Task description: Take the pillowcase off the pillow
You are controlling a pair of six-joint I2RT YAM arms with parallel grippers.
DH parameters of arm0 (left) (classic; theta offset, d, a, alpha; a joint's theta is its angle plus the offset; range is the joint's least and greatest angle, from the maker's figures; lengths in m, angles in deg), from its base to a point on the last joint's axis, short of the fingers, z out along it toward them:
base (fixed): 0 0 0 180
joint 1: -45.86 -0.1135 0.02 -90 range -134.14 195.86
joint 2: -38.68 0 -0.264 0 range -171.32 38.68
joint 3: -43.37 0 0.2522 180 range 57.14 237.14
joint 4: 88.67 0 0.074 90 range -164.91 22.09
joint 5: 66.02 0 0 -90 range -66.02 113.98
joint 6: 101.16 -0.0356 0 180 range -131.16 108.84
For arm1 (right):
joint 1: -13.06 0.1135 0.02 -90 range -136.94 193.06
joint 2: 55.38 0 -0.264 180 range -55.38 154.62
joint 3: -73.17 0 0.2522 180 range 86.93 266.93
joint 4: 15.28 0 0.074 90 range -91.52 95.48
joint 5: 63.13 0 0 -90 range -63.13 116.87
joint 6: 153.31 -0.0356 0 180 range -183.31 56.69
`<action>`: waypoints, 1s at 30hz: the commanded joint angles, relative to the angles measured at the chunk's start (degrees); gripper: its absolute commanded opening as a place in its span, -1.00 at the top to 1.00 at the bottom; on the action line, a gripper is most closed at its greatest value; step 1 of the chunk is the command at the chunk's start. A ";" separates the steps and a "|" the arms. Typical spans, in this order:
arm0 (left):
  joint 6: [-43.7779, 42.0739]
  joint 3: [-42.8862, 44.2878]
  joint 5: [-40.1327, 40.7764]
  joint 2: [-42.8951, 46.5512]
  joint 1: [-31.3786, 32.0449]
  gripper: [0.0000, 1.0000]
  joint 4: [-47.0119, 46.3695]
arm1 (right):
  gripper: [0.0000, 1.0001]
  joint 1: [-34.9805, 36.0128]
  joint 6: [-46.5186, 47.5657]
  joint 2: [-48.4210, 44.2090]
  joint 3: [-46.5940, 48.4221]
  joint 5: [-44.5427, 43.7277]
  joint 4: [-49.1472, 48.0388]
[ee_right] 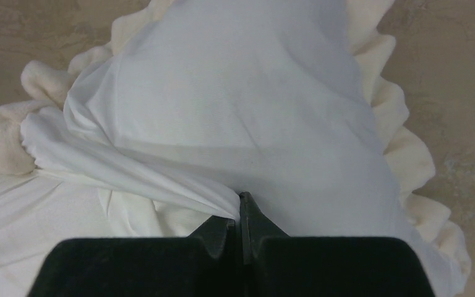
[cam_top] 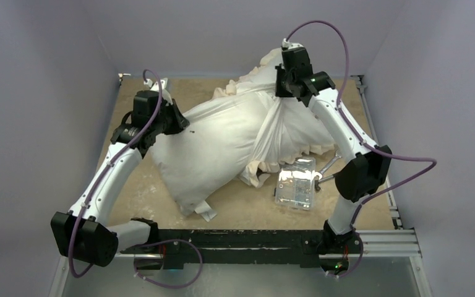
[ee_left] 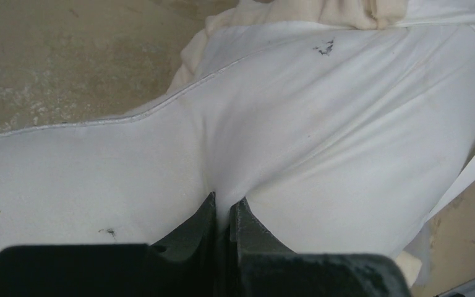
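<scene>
The plain white pillow lies slantwise across the table, its right end still inside the pillowcase. The pillowcase shows its white side and cream frill; its dark face is hidden. My left gripper is shut on a pinch of the pillow's far left edge; in the left wrist view the jaws clamp white speckled pillow fabric. My right gripper is raised at the back, shut on a gathered white fold of the pillowcase, jaws closed. The frill hangs along the right.
A clear plastic box sits on the tan table by the pillowcase's near right corner, with a metal part beside it. A white tag sticks out under the pillow's near end. Grey walls close in the left, back and right.
</scene>
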 commanded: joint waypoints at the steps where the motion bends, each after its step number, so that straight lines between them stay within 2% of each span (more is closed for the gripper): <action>1: -5.13 5.36 17.95 -0.48 -2.69 1.00 7.53 | 1.00 -7.04 0.42 -5.39 -1.68 -0.08 -7.80; 2: -5.17 6.02 17.62 -1.66 -2.65 1.00 6.95 | 1.00 -7.01 1.43 -5.55 -2.84 3.06 -9.82; 6: -4.60 8.24 16.52 -8.23 -2.69 1.00 2.09 | 0.70 -6.81 -1.07 -3.92 -6.06 18.90 -12.65; 8: -4.59 10.06 16.71 -12.05 -2.69 1.00 0.56 | 0.55 -6.81 -2.42 -3.03 -7.60 23.30 -12.91; 10: -5.02 12.87 16.70 -15.61 -2.61 0.96 0.70 | 0.32 -6.82 -3.28 -3.34 -9.41 25.05 -12.99; 12: -5.60 16.30 16.26 -18.19 -2.52 0.73 1.62 | 0.15 -6.86 -3.89 -4.98 -12.55 26.77 -13.10; 15: -6.53 18.31 16.40 -18.14 -2.02 0.24 1.86 | -0.08 -6.89 -4.83 -8.75 -17.02 26.61 -13.36; 18: -7.43 19.38 16.46 -17.14 -0.90 -0.05 3.24 | -0.24 -6.88 -4.26 -12.35 -21.40 26.69 -13.34; 21: -8.45 20.24 16.59 -15.62 2.01 -0.23 5.46 | -0.38 -6.88 -2.78 -16.42 -25.65 25.21 -13.55; 30: -10.88 18.96 18.03 -12.90 15.57 -0.48 12.92 | -0.73 -6.10 -2.94 -26.30 -38.97 29.56 -15.50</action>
